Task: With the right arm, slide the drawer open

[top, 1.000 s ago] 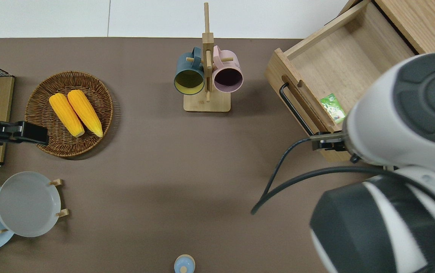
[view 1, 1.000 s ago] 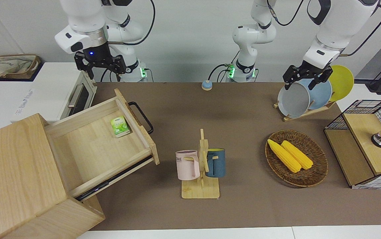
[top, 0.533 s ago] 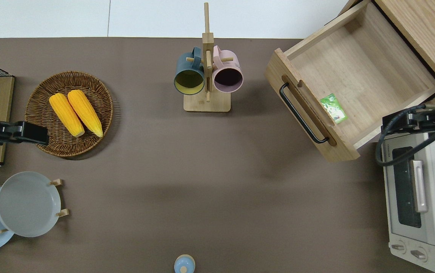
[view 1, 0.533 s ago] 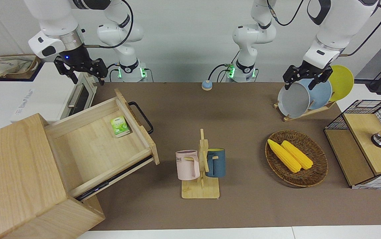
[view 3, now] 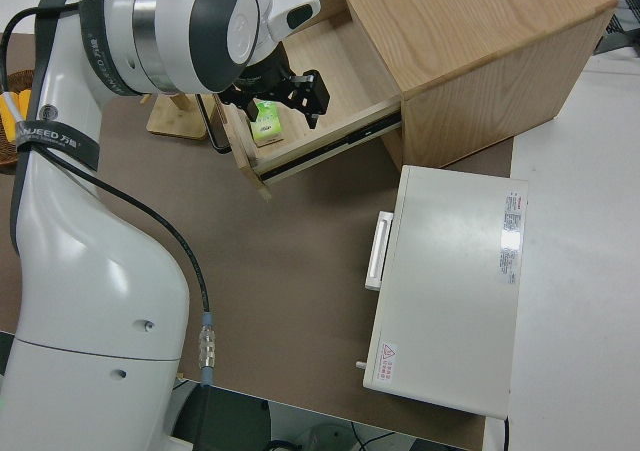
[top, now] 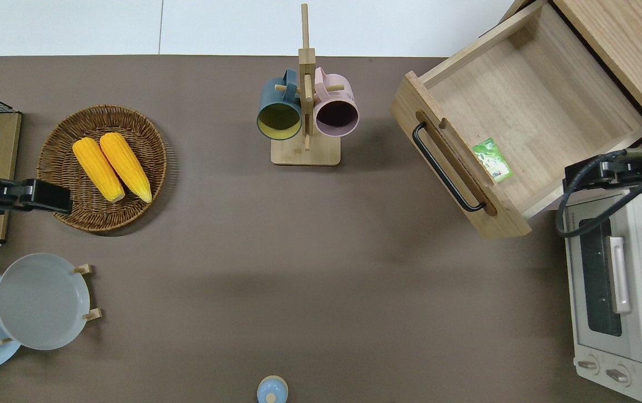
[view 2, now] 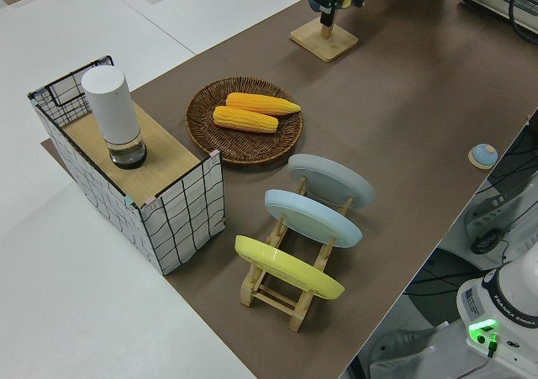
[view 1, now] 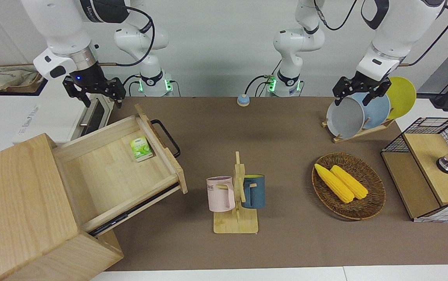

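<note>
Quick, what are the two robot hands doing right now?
Right gripper: open, holding nothing, up over the drawer.
Left gripper: parked, open, holding nothing.

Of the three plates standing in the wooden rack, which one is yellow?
The yellow plate is the end one of the rack, nearest the robots; the two others, farther from them, are pale blue and grey-blue.

The drawer [view 1: 118, 168] stood pulled out of the box [view 1: 24, 218] at the left of the front view, a small packet [view 1: 141, 148] lying in it against its front panel. The toaster oven [view 1: 71, 113] sat in the upper left, above the drawer. The mug rack [view 1: 236, 195] stood at lower centre, the basket [view 1: 372, 203] with two corn cobs [view 1: 341, 182] to its right, the plate rack [view 1: 364, 113] above that, and the mesh-sided shelf [view 1: 427, 171] at the right edge. A small bell [view 1: 243, 100] sat at top centre.
</note>
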You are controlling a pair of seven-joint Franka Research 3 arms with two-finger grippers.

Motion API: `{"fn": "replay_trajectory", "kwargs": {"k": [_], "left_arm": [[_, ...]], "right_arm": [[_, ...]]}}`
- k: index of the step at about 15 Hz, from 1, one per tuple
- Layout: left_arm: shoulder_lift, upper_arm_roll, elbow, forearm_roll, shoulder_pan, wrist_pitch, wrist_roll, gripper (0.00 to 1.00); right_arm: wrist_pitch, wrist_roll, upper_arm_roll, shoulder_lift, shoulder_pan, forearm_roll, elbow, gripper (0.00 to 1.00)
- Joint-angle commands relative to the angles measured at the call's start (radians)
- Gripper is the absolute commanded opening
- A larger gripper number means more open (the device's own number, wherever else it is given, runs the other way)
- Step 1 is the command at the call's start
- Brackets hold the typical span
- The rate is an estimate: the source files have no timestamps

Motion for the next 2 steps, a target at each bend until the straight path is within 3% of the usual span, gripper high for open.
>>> {"fn": "replay_trajectory", "kwargs": {"k": [1, 2], "left_arm": [[0.011, -0.007, 0.026, 0.017, 0.005, -0.02, 0.01, 0.99], [0.011, -0.007, 0.026, 0.017, 0.005, -0.02, 0.01, 0.99]], "right_arm": [[0.018, -0.025, 0.014, 0.003, -0.016, 0.03, -0.012, 0.987], [0.02, -0.028, 0.014, 0.003, -0.014, 0.03, -0.012, 0.987]]}}
